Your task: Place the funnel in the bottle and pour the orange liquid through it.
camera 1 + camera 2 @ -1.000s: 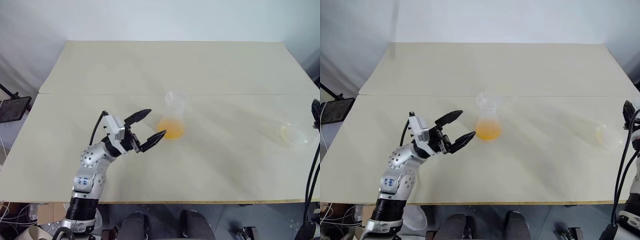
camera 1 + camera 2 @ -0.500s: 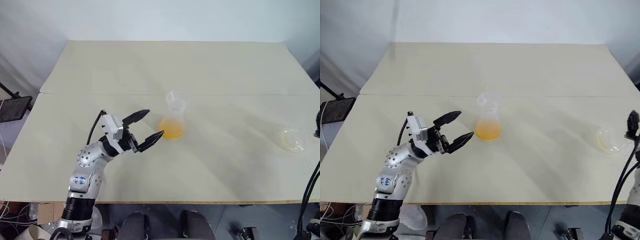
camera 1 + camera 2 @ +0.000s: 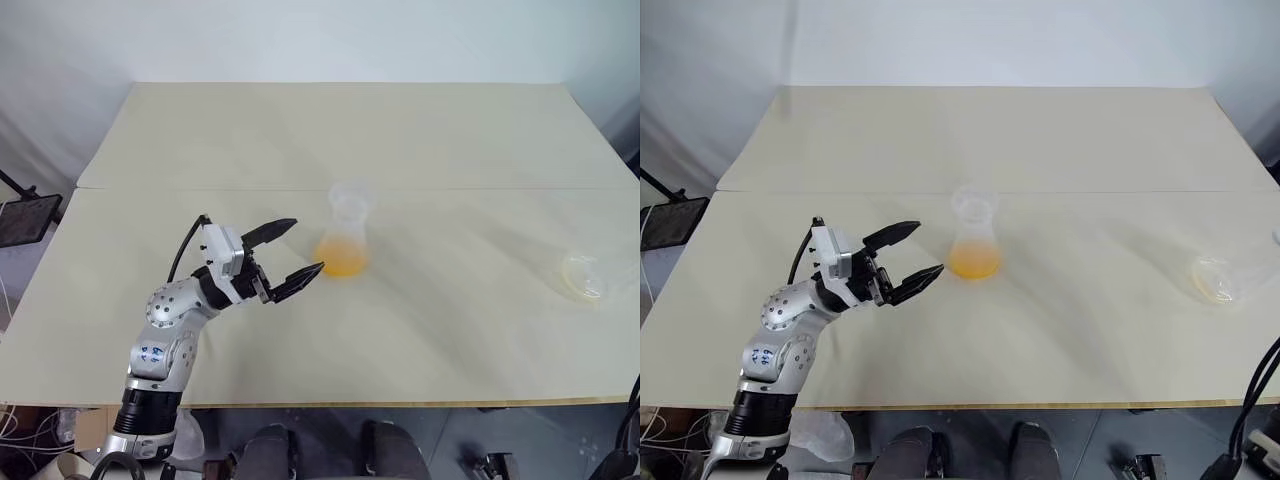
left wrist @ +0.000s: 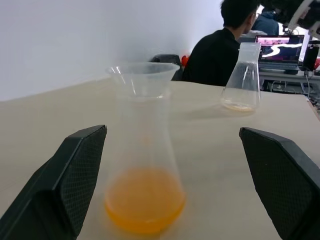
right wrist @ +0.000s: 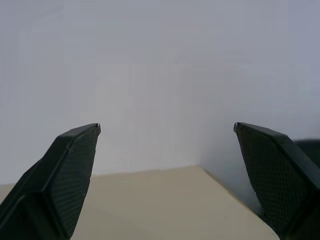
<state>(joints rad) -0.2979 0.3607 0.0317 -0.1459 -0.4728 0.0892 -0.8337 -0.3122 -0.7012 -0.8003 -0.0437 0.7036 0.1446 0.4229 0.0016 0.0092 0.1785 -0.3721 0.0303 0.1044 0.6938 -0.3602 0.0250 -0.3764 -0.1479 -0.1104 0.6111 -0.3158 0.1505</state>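
The bottle (image 3: 346, 232) stands upright near the table's middle, with the clear funnel (image 3: 348, 194) seated in its neck. Orange liquid (image 3: 343, 259) fills its wide base. In the left wrist view the funnel (image 4: 142, 79) and the liquid (image 4: 145, 201) show close up. My left gripper (image 3: 308, 245) hovers open just left of the bottle, its fingers (image 4: 75, 175) standing apart on either side and not touching it. My right gripper (image 5: 166, 126) is open and holds nothing, facing a wall and the table's far corner.
A second clear flask (image 3: 583, 275) stands upright near the table's right edge with a thin orange film at its bottom. The cream table (image 3: 300, 140) stretches wide behind. A seated person (image 4: 220, 45) and a laptop (image 4: 277, 47) lie beyond the table.
My right arm has left the right edge of the head views, leaving the second flask standing alone. My left gripper has kept its place by the bottle.
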